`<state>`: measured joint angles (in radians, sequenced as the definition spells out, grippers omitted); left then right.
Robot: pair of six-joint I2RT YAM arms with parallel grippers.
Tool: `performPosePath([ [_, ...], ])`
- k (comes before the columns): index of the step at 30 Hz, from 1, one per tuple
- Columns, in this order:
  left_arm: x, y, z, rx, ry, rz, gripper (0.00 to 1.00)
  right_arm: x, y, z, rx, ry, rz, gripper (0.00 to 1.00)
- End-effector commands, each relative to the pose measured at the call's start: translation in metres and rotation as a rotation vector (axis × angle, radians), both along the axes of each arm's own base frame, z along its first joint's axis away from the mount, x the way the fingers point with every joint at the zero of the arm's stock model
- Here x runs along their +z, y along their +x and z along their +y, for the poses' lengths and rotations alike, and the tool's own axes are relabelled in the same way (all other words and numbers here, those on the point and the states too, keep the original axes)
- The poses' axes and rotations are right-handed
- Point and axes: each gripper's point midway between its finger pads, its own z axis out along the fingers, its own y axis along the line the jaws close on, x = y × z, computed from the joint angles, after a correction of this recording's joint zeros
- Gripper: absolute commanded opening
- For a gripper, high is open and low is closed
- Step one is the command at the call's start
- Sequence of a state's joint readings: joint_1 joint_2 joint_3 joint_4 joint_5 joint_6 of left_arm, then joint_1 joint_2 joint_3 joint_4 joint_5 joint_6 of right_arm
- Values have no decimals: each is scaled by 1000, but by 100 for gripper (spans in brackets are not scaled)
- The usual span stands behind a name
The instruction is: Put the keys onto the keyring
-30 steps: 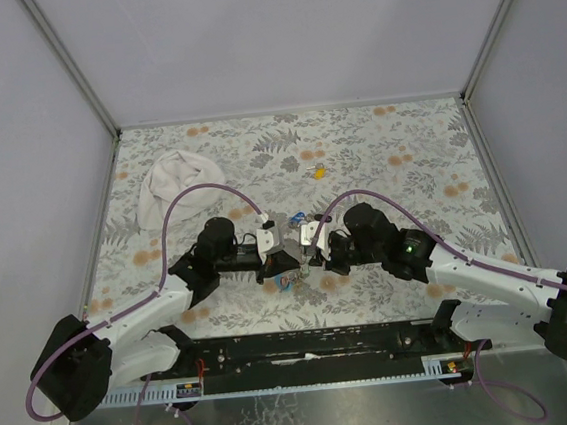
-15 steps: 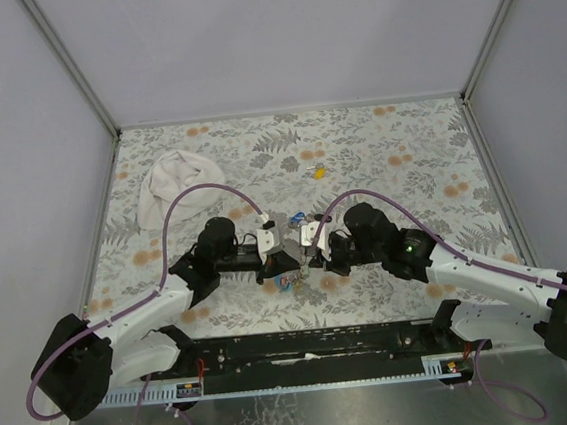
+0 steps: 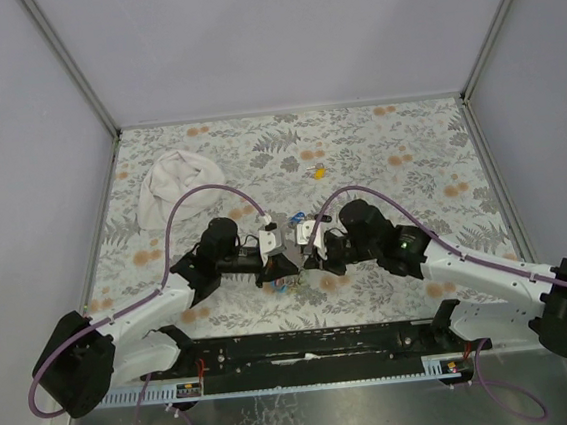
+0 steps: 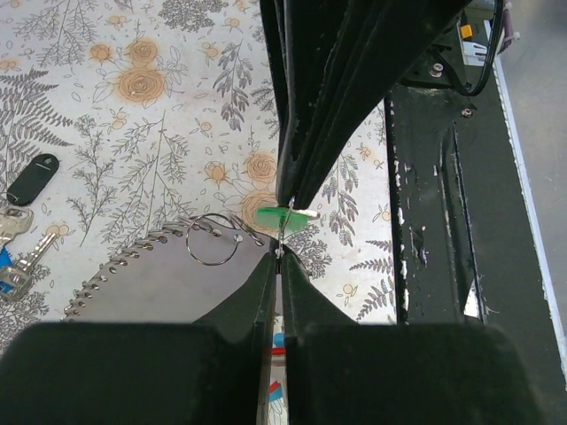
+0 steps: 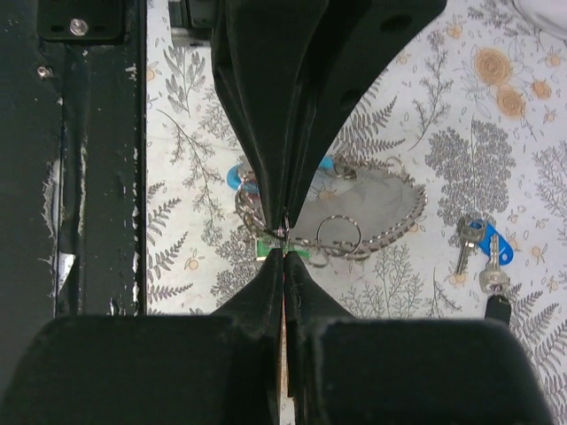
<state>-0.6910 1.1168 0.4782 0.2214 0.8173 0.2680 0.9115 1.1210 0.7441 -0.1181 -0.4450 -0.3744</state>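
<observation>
My two grippers meet tip to tip over the middle of the table. The left gripper [image 4: 279, 255] [image 3: 285, 267] is shut on a thin metal ring of the keyring [image 4: 120, 264] [image 5: 403, 215], whose silver coil cord lies in a loop below. The right gripper [image 5: 283, 251] [image 3: 304, 261] is shut on the green key [image 4: 296, 218] [image 5: 302, 252], held right against that ring. A loose ring [image 4: 213, 241] hangs from the coil. The blue key [image 5: 497, 247] and the black key [image 4: 33, 179] lie beside the coil. The yellow key [image 3: 318, 172] lies apart, farther back.
A white cloth bundle [image 3: 175, 183] sits at the back left. The black rail [image 4: 452, 204] of the arm bases runs along the near edge, close behind the grippers. Grey walls enclose the flowered table [image 3: 409, 160].
Both grippers have shifted slightly closer together, still shut. The keys on the table have not moved.
</observation>
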Motion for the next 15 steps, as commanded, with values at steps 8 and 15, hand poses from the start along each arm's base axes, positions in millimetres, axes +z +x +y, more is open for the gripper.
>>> performPosePath([
  [8,34,-1,-8,-45,-112,-102,0,24,5,17,31,62,-17,0],
  [15,31,2,-6,-20,-99,-112,0,30,13,-2,-72,43,-67,0],
])
